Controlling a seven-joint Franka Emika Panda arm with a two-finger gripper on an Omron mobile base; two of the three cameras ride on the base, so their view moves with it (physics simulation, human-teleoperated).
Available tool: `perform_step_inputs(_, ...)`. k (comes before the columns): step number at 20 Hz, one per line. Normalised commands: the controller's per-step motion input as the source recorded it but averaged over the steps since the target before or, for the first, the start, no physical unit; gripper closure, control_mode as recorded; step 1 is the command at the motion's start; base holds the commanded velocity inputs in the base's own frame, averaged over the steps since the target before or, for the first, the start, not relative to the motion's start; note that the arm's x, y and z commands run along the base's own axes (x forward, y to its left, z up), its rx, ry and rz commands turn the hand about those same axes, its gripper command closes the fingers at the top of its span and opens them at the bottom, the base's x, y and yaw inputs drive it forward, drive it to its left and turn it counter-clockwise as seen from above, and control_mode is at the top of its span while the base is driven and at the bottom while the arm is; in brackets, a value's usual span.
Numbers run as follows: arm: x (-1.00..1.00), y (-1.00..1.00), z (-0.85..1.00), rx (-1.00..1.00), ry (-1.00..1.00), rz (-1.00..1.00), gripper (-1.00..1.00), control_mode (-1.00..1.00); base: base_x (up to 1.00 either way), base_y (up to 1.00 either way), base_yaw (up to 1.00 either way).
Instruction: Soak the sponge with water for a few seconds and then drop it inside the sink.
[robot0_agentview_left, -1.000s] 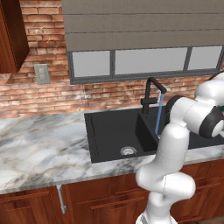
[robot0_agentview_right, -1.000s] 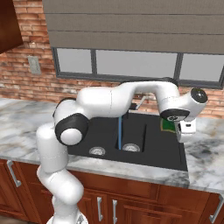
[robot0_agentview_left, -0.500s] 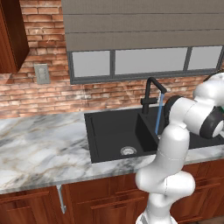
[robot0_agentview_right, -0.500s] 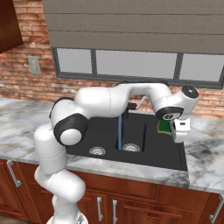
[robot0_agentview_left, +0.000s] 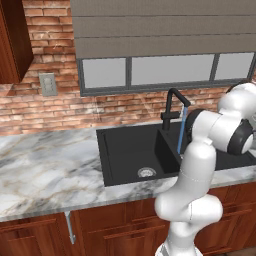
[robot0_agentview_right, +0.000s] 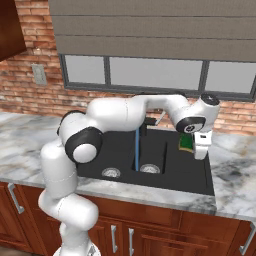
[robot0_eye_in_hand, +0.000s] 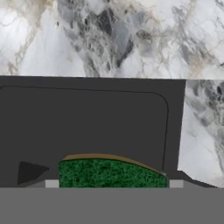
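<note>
The sponge (robot0_eye_in_hand: 109, 173) is cut off along the hand view's bottom, its yellow body mostly hidden. The arm covers most of the sink's (robot0_agentview_left: 125, 150) right basin in the left base view.

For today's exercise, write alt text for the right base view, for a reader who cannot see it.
A white robot arm holds a green-faced sponge in its gripper above the right end of a black double sink. A thin blue water stream falls near the basin divider, left of the sponge.
</note>
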Motion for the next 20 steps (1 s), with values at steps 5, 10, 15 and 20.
perform_step_inputs(5,0.14,0.09,0.00,0.00,0.01,-0.21,1.00,-1.00,0.00,0.00,0.00)
perform_step_inputs(10,-0.01,0.21,0.00,0.00,-0.05,-0.18,1.00,-1.00,0.00,0.00,0.00)
perform_step_inputs(15,-0.22,0.43,0.04,0.00,-0.24,-0.08,1.00,-1.00,0.00,0.00,0.00)
perform_step_inputs(20,-0.23,0.66,0.00,0.00,-0.24,-0.01,1.00,-1.00,0.00,0.00,0.00)
